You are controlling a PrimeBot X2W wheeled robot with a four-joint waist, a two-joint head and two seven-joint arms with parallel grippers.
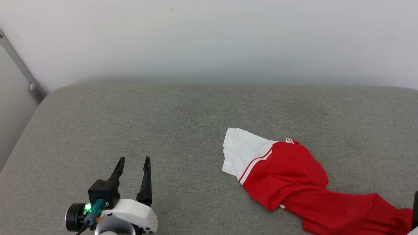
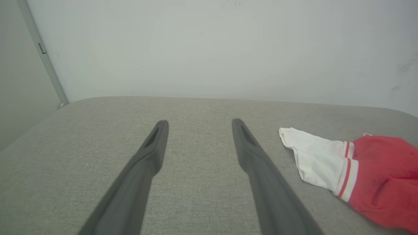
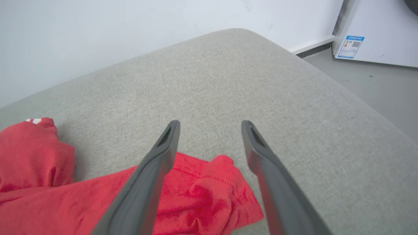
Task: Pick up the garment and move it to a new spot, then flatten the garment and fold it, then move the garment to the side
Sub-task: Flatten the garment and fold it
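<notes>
Wall [image 1: 209, 39], pale and plain, runs behind everything. Below it lies a grey fabric-covered surface [image 1: 130, 124] with rounded corners; the head view cuts off its near edge and right end.

On the right half of the surface rests the garment [image 1: 287, 173], crumpled rather than spread. One white sleeve [image 1: 241, 153] with red stripes points toward the middle, a scrap of striped trim [image 1: 290, 140] peeks out at the top, and the red body trails toward the lower right, where the frame cuts it off. Folds hide most of its shape.

The left end effector [image 1: 134, 159] hovers over bare fabric at the lower left, well apart from the garment, fingers spread wide with nothing between them. The right end effector [image 3: 211, 122] is also spread wide, gripping nothing, above a bunched red edge of the garment. Its left finger overlaps the cloth in the wrist view, but whether it touches cannot be told. In the head view, a dark sliver at the right edge is too little to make out.

Beyond the surface's far corner, on the floor [image 3: 359, 81], stands a white cabinet [image 3: 375, 32], cropped. A metal rail [image 1: 19, 65] slants down the wall at the left. The cabinet's blue label [image 3: 351, 46] is too small to read.
</notes>
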